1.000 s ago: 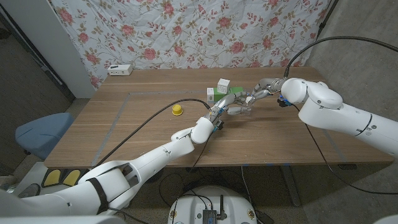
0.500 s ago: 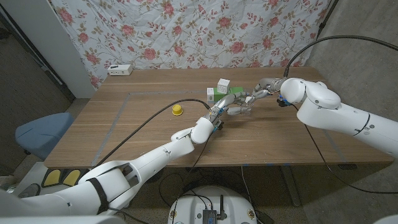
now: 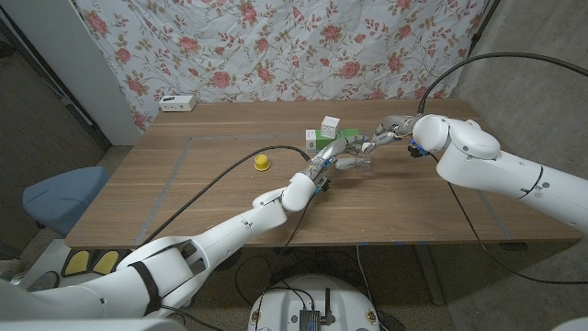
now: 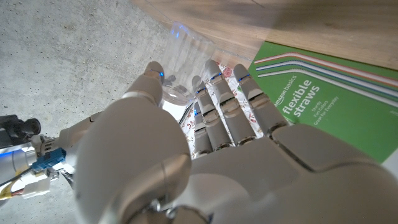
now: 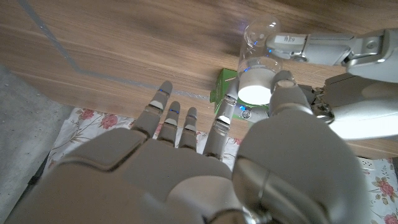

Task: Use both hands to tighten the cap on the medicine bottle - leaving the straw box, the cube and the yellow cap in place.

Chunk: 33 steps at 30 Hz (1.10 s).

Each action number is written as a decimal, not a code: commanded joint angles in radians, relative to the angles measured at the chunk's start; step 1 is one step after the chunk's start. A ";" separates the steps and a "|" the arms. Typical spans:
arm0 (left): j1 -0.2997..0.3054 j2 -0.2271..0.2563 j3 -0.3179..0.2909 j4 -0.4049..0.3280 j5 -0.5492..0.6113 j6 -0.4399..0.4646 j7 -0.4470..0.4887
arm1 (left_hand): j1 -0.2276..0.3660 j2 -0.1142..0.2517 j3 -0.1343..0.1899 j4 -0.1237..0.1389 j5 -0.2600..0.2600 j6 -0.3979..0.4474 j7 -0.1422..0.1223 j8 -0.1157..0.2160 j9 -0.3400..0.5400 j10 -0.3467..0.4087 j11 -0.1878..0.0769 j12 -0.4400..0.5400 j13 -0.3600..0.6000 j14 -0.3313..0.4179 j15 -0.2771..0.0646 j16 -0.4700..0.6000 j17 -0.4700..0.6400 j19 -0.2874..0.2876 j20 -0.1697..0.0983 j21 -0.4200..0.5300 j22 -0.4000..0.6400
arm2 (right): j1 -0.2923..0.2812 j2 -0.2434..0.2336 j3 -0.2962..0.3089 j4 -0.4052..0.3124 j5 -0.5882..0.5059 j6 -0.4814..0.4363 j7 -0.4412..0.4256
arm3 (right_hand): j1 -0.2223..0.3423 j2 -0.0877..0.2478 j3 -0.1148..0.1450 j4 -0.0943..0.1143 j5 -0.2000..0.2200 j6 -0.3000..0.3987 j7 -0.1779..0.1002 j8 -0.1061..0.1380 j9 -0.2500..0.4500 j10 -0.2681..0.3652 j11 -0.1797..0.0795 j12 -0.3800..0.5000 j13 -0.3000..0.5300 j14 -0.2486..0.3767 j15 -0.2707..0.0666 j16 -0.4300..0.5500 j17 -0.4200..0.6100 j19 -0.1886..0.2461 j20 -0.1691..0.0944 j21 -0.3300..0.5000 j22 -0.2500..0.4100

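The clear medicine bottle (image 3: 354,163) with its white cap (image 5: 256,87) is held just above the table's middle, between both hands. My left hand (image 3: 323,165) grips the clear body (image 4: 183,59), fingers wrapped around it. My right hand (image 3: 378,140) comes in from the right and pinches the cap between thumb (image 5: 283,84) and a finger. The green straw box (image 3: 340,138) lies right behind the bottle, and its "flexible straws" print (image 4: 323,106) shows in the left wrist view. The white cube (image 3: 329,124) stands on top of the box. The yellow cap (image 3: 262,163) sits to the left.
A small white carton (image 3: 315,140) stands against the straw box's left end. A white device (image 3: 176,103) lies at the table's far left edge. A black cable (image 3: 230,175) runs over the table along my left arm. A flowered cloth (image 3: 276,46) hangs behind.
My right forearm has shifted a little to the left. Both hands stay on the bottle at the same spot, and the box, cube and yellow cap have not moved.
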 commanded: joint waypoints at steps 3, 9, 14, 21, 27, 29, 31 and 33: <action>-0.005 -0.003 0.002 0.006 -0.003 -0.003 -0.003 | 0.002 0.007 0.007 0.002 0.006 0.007 -0.003 0.004 0.002 0.033 -0.027 0.003 0.004 0.007 -0.073 0.000 0.005 0.001 -0.001 0.006 0.003 | 0.049 0.019 -0.072 0.007 -0.057 -0.046 0.017 | -0.024 -0.002 -0.011 0.009 -0.004 0.026 0.003 0.014 0.002 0.023 0.007 0.009 0.003 0.016 -0.003 0.010 0.003 0.010 0.009 0.006 0.003; -0.005 -0.005 0.003 0.009 -0.005 -0.003 -0.003 | 0.001 0.007 0.008 0.002 0.006 0.006 -0.003 0.004 0.002 0.032 -0.027 0.003 0.004 0.007 -0.073 0.000 0.005 0.000 0.000 0.006 0.003 | 0.058 0.024 -0.092 0.005 -0.086 -0.066 0.021 | -0.047 -0.004 -0.020 0.016 -0.006 0.052 0.016 0.025 0.001 0.043 0.006 0.013 0.004 0.029 -0.003 0.014 0.003 0.019 0.013 0.008 0.003; -0.005 -0.006 0.003 0.009 -0.005 -0.002 -0.003 | 0.001 0.007 0.010 0.002 0.007 0.006 -0.003 0.004 0.002 0.033 -0.027 0.003 0.004 0.007 -0.073 0.000 0.005 0.000 0.000 0.006 0.003 | 0.057 0.030 -0.099 0.004 -0.100 -0.082 0.015 | -0.059 -0.006 -0.025 0.018 -0.007 0.083 0.021 0.038 0.001 0.061 0.002 0.016 0.004 0.040 -0.008 0.017 0.003 0.029 0.016 0.011 0.003; -0.004 -0.007 0.004 0.008 -0.006 0.000 -0.003 | 0.000 0.008 0.011 0.002 0.007 0.007 -0.004 0.004 0.002 0.031 -0.026 0.003 0.004 0.007 -0.073 0.000 0.005 0.000 0.000 0.006 0.003 | 0.059 0.040 -0.110 0.006 -0.114 -0.099 0.008 | -0.072 -0.002 -0.029 0.020 -0.007 0.118 0.025 0.052 -0.002 0.084 -0.013 0.019 0.004 0.055 -0.014 0.021 0.004 0.039 0.017 0.011 0.003; -0.002 -0.006 0.004 0.004 -0.005 0.003 -0.001 | -0.002 0.006 0.011 0.002 0.006 0.007 -0.004 0.004 0.002 0.031 -0.026 0.003 0.004 0.007 -0.070 0.000 0.005 0.000 0.001 0.006 0.003 | 0.063 0.043 -0.116 0.008 -0.117 -0.105 0.007 | -0.088 0.005 -0.033 0.024 -0.006 0.164 0.030 0.070 -0.005 0.105 -0.028 0.021 0.003 0.066 -0.020 0.024 0.004 0.042 0.018 0.009 0.004; -0.001 -0.005 0.004 0.003 -0.005 0.003 0.000 | -0.003 0.005 0.011 0.002 0.006 0.007 -0.004 0.004 0.002 0.031 -0.027 0.003 0.004 0.007 -0.070 0.000 0.005 0.000 0.000 0.006 0.003 | 0.065 0.044 -0.119 0.009 -0.119 -0.109 0.007 | -0.095 0.007 -0.035 0.026 -0.006 0.189 0.036 0.079 -0.006 0.114 -0.029 0.022 0.003 0.069 -0.021 0.024 0.005 0.043 0.018 0.008 0.004; 0.000 -0.005 0.004 0.001 -0.004 0.004 0.001 | -0.003 0.005 0.012 0.002 0.006 0.007 -0.002 0.004 0.002 0.031 -0.026 0.003 0.004 0.006 -0.070 0.000 0.005 -0.001 0.001 0.006 0.003 | 0.064 0.047 -0.120 0.011 -0.119 -0.110 0.004 | -0.099 0.008 -0.036 0.026 -0.006 0.205 0.037 0.085 -0.008 0.129 -0.029 0.025 0.003 0.074 -0.024 0.025 0.005 0.046 0.017 0.009 0.004; 0.001 -0.004 0.004 -0.001 -0.004 0.005 0.002 | -0.002 0.005 0.012 0.001 0.006 0.009 -0.004 0.005 0.002 0.033 -0.027 0.003 0.004 0.006 -0.071 0.000 0.004 0.001 0.000 0.006 0.003 | 0.063 0.048 -0.121 0.012 -0.119 -0.109 -0.001 | -0.102 0.010 -0.037 0.025 -0.006 0.220 0.039 0.091 -0.009 0.137 -0.028 0.026 0.003 0.078 -0.024 0.026 0.005 0.049 0.016 0.009 0.004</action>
